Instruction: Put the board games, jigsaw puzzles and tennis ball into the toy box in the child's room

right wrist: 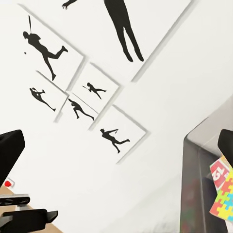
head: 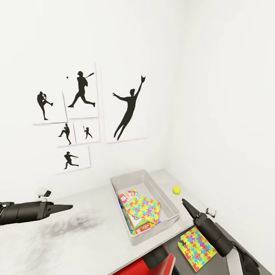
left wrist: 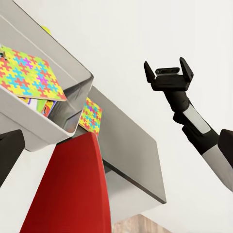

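The toy box [head: 166,202] stands on the pale table [head: 81,235] against the wall. Inside it a jigsaw puzzle [head: 144,208] lies on top of board games [head: 128,196], whose edges stick out beneath it. The second jigsaw puzzle [head: 196,248] lies on the lower dark section, right of the box. The yellow tennis ball [head: 176,189] rests on the table behind the box's right corner. My left gripper [head: 68,207] hovers open over the table, left of the box. My right gripper [head: 184,202] is open and empty, raised between the ball and the loose puzzle; the left wrist view shows its fingers [left wrist: 186,68] spread.
A red chair [head: 147,272] is tucked under the table's front edge below the box. Small white parts sit on my two arms at the wrists. Baseball silhouette posters [head: 128,109] hang on the wall.
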